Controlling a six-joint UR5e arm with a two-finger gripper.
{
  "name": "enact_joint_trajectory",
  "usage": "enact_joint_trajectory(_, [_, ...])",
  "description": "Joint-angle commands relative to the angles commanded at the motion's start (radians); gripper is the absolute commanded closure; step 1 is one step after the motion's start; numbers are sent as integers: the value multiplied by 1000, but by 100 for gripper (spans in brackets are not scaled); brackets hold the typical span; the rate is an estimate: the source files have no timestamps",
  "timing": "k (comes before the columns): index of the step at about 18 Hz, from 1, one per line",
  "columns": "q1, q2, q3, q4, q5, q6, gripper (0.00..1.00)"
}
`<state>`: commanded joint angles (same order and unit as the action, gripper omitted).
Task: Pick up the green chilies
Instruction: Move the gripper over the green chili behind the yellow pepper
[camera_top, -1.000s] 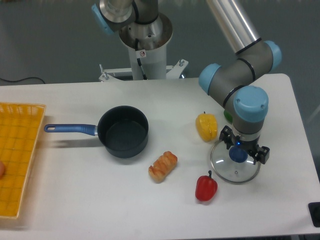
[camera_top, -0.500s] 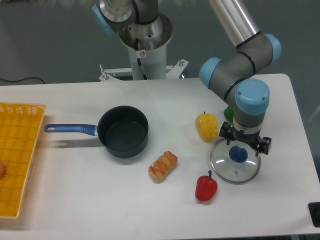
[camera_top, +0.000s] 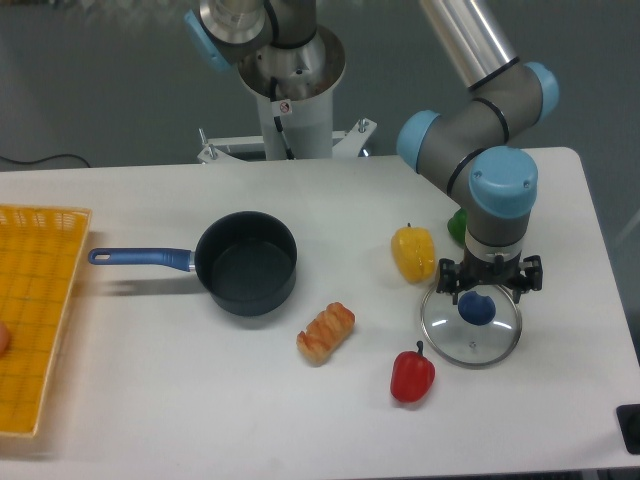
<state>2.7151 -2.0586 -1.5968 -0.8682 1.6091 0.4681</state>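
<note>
The green chilies (camera_top: 455, 227) show only as a small dark-green sliver at the right of the table; my arm's wrist hides most of them. My gripper (camera_top: 488, 284) points down in front of them, just above a glass lid (camera_top: 470, 342) with a blue knob (camera_top: 477, 308). Its jaws stand spread and hold nothing. The chilies lie just behind the gripper, to the right of the yellow pepper (camera_top: 413, 253).
A red pepper (camera_top: 411, 375) lies in front of the lid on its left. A bread roll (camera_top: 326, 332) and a dark pot (camera_top: 246, 262) with a blue handle sit mid-table. A yellow basket (camera_top: 35, 310) is at the left edge. The robot base (camera_top: 290, 90) stands behind.
My gripper has stayed above the lid's blue knob, turned about its wrist and shifted slightly back. The lid stays on the table. More of the green chilies shows now.
</note>
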Motion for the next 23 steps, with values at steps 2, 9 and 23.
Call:
enact_joint_trajectory(2, [8, 9, -15, -5, 5, -45, 0])
enact_joint_trajectory(9, [46, 57, -101, -12, 64, -103, 0])
enact_joint_trajectory(23, [92, 92, -150, -63, 60, -25, 0])
